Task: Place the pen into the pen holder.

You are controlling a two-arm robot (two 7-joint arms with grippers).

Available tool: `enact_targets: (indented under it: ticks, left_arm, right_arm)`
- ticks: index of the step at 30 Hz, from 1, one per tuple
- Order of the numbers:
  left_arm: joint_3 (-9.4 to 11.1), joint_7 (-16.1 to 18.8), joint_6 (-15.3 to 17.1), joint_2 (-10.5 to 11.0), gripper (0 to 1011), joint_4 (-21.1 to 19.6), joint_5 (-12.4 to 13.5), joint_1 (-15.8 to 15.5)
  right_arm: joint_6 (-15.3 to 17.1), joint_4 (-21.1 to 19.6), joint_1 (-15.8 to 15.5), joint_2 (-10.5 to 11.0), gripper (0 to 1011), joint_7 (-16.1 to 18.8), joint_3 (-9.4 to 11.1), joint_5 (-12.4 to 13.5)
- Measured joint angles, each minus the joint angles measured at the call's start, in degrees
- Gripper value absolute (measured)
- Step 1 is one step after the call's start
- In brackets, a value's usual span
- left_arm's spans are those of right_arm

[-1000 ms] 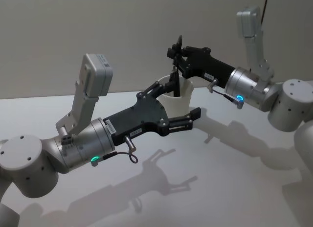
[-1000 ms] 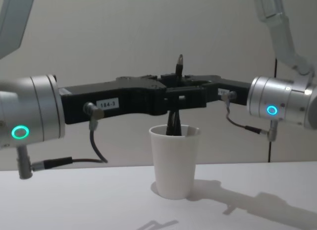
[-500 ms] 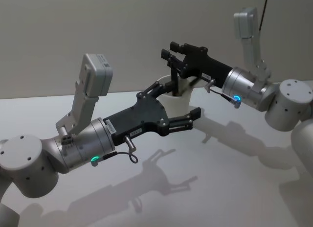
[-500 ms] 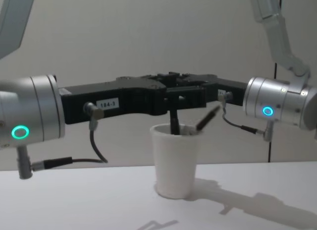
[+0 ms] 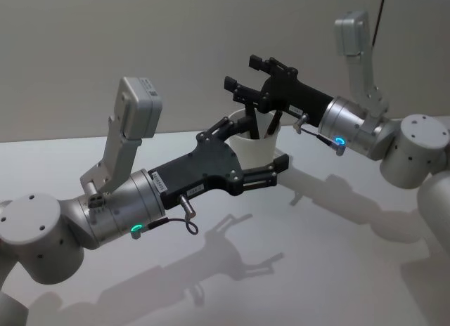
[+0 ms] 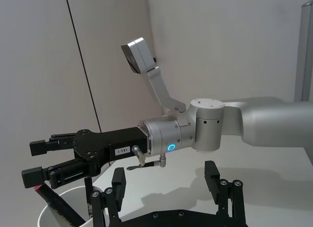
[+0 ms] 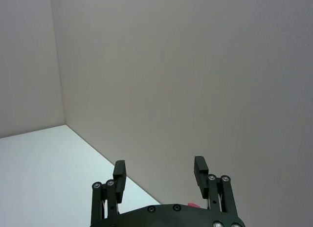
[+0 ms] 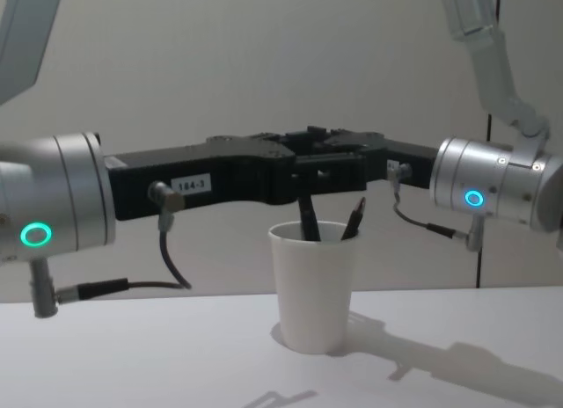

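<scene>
Now: pen [image 8: 354, 218] resting inside the white paper cup [image 8: 313, 289]
Right gripper [image 5: 240, 88] spread wide, empty, above the rim; left gripper [image 5: 281, 163] open beside the cup. Best retreat straight up, avoiding the cup.

A plain white tabletop [image 5: 337, 270] carries one thing: a white paper cup [image 5: 254, 149], upright, with two dark pens leaning inside it. The cup stands just beyond the left pincer [image 5: 264, 173], outside its spread fingers, and directly below the right pincer [image 5: 242, 83], whose fingers are apart.
</scene>
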Motion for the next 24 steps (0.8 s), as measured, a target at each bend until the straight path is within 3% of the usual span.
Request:
enact_targets:
  ticks: [7, 16, 24]
  left_arm:
    - [0.0, 0.0, 0.0, 0.0, 1001, 0.0, 0.0, 0.0]
    - [0.0, 0.0, 0.0, 0.0, 1001, 0.0, 0.0, 0.0]
    - [0.0, 0.0, 0.0, 0.0, 1001, 0.0, 0.0, 0.0]
  right_arm:
    - [-0.1, 0.1, 0.0, 0.0, 1001, 0.0, 0.0, 0.0]
    - [-0.6, -0.7, -0.2, 0.1, 1001, -0.9, 0.2, 0.7]
    - [-1.7, -3.3, -1.4, 0.8, 1002, -3.8, 0.9, 1.8]
